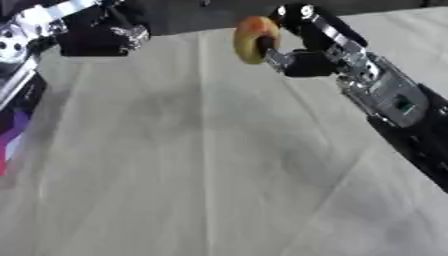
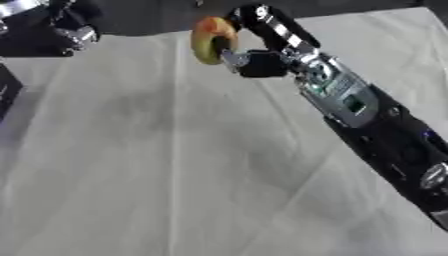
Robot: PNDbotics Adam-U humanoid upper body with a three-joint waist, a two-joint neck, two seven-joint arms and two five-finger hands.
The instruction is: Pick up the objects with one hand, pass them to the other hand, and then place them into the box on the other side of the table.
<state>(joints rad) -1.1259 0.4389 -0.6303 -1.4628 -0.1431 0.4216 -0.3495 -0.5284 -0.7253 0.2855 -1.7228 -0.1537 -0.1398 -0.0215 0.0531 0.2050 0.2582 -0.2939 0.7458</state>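
Note:
A rounded yellow and orange object (image 1: 252, 41), ring-like or fruit-like in shape, hangs above the far middle of the table. My right hand (image 1: 308, 59) is shut on it, with fingers curled round its right side. That arm comes in from the lower right. My left hand (image 1: 98, 31) hovers at the upper left, some way left of the object and apart from it; it is blurred.
A pale cloth (image 1: 201, 170) with long creases covers the table. A dark box with purple and pink sides (image 1: 16, 125) shows at the left edge, below my left arm. A dark strip runs beyond the table's far edge.

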